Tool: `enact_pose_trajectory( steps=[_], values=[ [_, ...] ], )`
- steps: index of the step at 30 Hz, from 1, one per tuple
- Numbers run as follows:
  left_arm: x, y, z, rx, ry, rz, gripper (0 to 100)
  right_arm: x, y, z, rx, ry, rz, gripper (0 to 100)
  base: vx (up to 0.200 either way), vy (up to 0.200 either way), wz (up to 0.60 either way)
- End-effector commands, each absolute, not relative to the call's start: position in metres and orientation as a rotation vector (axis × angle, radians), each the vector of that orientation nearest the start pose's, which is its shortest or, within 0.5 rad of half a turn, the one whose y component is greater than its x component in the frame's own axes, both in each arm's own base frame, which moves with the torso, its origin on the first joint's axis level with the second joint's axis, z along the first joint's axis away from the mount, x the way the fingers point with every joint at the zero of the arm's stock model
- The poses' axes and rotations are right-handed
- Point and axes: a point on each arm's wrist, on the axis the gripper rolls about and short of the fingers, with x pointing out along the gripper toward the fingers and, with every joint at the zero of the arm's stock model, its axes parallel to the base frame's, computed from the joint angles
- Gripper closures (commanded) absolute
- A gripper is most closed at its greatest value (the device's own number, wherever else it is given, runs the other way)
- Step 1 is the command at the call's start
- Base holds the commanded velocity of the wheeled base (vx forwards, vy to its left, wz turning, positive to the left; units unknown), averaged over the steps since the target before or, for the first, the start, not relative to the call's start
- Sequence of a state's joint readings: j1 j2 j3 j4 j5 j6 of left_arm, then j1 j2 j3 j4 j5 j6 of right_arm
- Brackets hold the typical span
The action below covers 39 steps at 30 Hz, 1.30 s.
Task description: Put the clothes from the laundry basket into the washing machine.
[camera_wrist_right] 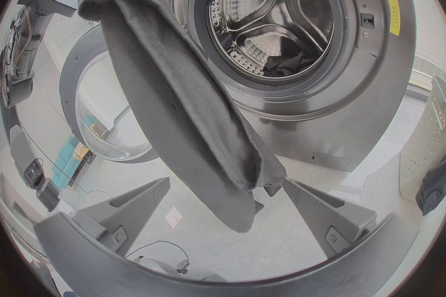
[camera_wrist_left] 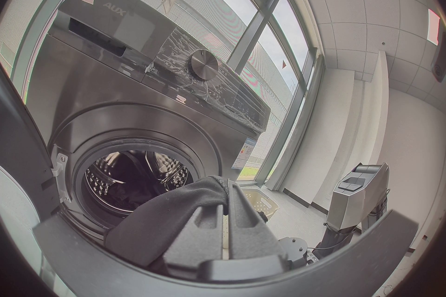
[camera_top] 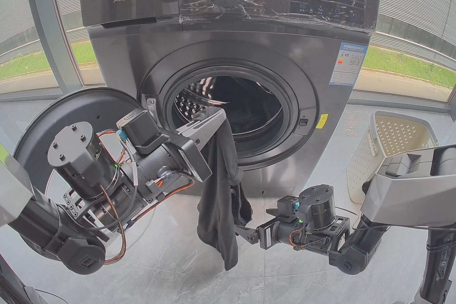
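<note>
A dark grey garment [camera_top: 219,191] hangs from my left gripper [camera_top: 209,116], which is shut on its top edge right at the lower left rim of the washing machine's round opening [camera_top: 232,110]. In the left wrist view the cloth [camera_wrist_left: 162,219] drapes over the closed fingers [camera_wrist_left: 204,237]. My right gripper [camera_top: 240,230] stands open low in front of the machine, its fingers [camera_wrist_right: 134,209] on either side of the garment's hanging lower end [camera_wrist_right: 223,191]. Another dark garment [camera_wrist_right: 288,63] lies inside the drum. The white laundry basket [camera_top: 380,148] stands on the floor to the right.
The machine's door [camera_top: 71,115] is swung open to the left, behind my left arm. A dark cloth [camera_wrist_right: 434,186] hangs over the basket's side. Grey tiled floor [camera_top: 180,267] lies in front of the machine; windows stand behind it.
</note>
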<state>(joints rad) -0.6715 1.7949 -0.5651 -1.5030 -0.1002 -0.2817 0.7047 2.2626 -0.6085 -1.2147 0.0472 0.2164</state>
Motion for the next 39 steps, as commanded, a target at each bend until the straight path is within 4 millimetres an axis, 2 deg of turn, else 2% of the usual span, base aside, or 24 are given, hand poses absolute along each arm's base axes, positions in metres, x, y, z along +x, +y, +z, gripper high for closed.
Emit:
enact_pose_trajectory(
  steps=[1,4,10,25,39],
  values=[
    [0.23,-0.185,0.181,-0.345,-0.159,-0.801,100,0.265,0.223,-0.002,0.055,0.514,0.679,0,0.0,0.0,0.0],
    [0.229,-0.185,0.182,-0.347,-0.165,-0.802,100,0.272,0.222,-0.007,0.06,0.506,0.669,0,0.0,0.0,0.0],
    [0.228,-0.185,0.185,-0.35,-0.174,-0.804,100,0.287,0.208,-0.02,0.047,0.514,0.653,0,0.0,0.0,0.0],
    [0.231,-0.188,0.188,-0.354,-0.184,-0.801,100,0.281,0.211,-0.029,0.022,0.507,0.69,0,0.0,0.0,0.0],
    [0.232,-0.19,0.191,-0.357,-0.194,-0.797,100,0.288,0.223,-0.053,-0.014,0.489,0.716,0,0.0,0.0,0.0]
  ],
)
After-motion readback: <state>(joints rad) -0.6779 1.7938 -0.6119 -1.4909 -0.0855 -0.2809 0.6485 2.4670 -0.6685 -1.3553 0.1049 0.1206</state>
